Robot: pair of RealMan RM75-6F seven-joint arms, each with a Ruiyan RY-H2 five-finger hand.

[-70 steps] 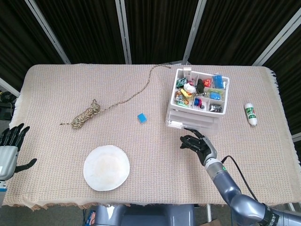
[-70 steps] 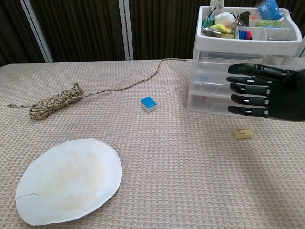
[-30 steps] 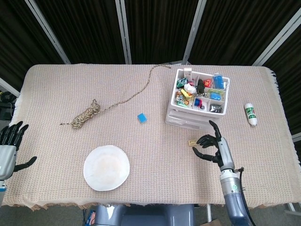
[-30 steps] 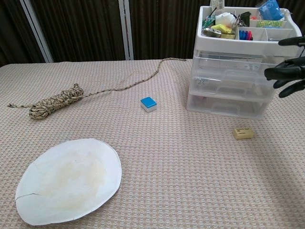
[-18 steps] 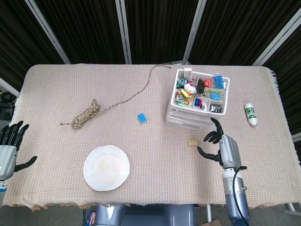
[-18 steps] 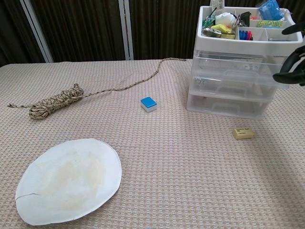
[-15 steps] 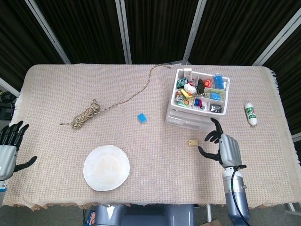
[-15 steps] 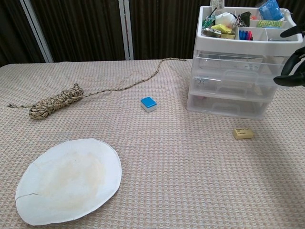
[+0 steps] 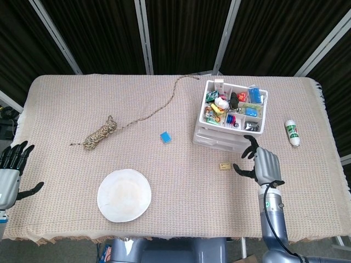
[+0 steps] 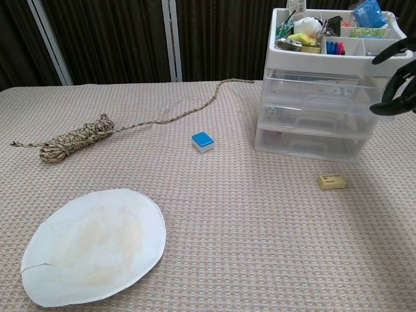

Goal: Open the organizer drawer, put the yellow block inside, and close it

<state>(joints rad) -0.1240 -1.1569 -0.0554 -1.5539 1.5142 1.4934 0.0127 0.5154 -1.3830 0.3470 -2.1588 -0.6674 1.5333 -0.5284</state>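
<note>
The right hand [image 9: 260,163] is held open with fingers apart at the front right corner of the closed organizer [image 9: 230,121], the yellow block [image 9: 224,165] is left on free worktop [image 9: 181,186] just beside, and the left hand [image 9: 10,174], also open, is kept at the far left edge.

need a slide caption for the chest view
Right hand open beside the closed organizer; yellow block lies untouched on the tablecloth.
</note>
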